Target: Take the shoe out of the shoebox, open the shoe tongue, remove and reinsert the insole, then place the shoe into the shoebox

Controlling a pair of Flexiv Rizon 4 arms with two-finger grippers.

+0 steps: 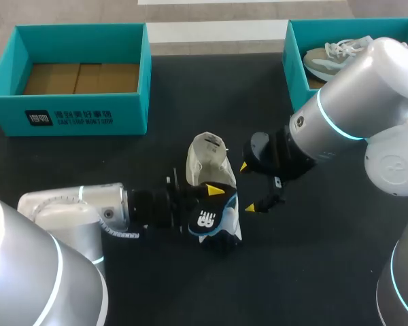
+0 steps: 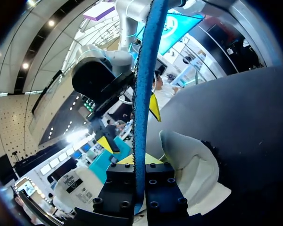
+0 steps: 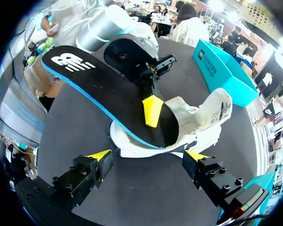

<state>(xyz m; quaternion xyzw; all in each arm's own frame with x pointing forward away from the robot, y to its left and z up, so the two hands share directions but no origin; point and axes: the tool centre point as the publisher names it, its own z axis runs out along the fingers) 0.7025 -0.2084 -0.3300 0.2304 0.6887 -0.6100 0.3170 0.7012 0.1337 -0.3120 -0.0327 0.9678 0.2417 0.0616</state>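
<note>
A cream shoe (image 1: 207, 159) lies on the black table with its tongue pulled open. My left gripper (image 1: 205, 197) is shut on a black insole (image 1: 209, 221) with a blue edge and white logo. In the left wrist view the insole (image 2: 144, 94) stands edge-on between that gripper's (image 2: 140, 162) fingers, with the shoe (image 2: 195, 165) just beyond. In the right wrist view one end of the insole (image 3: 108, 89) sits at the shoe's (image 3: 205, 115) opening and its logo end is raised. My right gripper (image 1: 248, 187) is open just right of the shoe, and its fingertips (image 3: 148, 155) are short of it, holding nothing.
A teal shoebox (image 1: 75, 102) with a cardboard floor stands at the back left. A second teal box (image 1: 296, 64) at the back right holds another shoe (image 1: 333, 58), partly hidden by my right arm. The teal box (image 3: 224, 70) also shows beyond the shoe.
</note>
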